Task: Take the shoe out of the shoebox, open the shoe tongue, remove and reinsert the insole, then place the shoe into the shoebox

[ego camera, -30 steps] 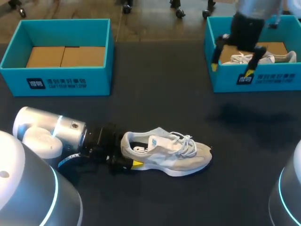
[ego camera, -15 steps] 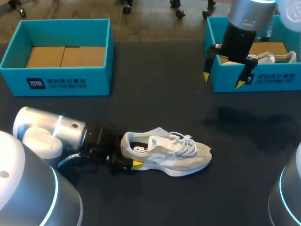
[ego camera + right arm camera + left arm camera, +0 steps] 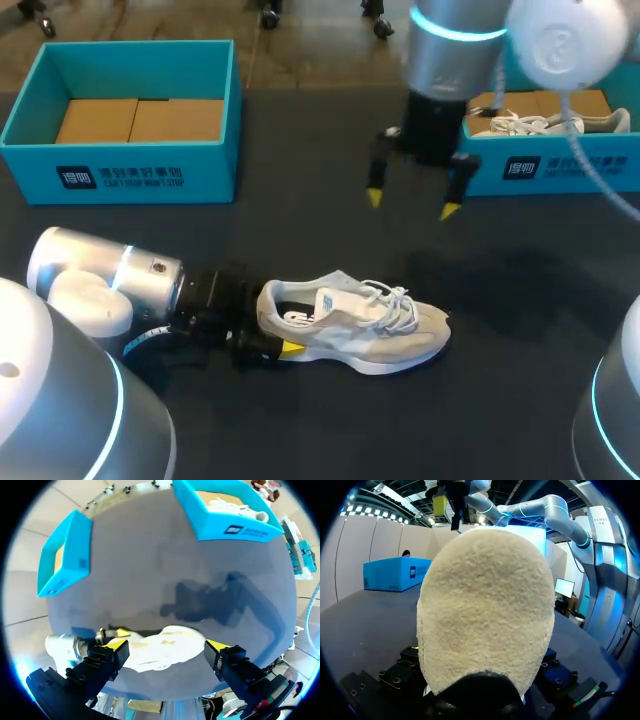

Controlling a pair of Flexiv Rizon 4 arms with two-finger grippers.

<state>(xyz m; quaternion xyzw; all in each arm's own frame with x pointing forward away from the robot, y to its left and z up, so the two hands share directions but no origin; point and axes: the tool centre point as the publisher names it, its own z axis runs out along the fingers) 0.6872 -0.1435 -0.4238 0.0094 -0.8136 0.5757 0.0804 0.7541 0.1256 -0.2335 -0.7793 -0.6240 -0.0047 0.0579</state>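
Dark tabletop (image 3: 330, 225) bears a grey shoe (image 3: 365, 328); teal shoeboxes (image 3: 150, 172) stand behind.

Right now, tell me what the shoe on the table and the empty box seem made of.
Shoe: the upper looks like pale suede, matte; the left wrist view shows a fuzzy nap on the heel. The white sole is probably foam or rubber. Box: teal cardboard, matte, with plain brown board on its floor.
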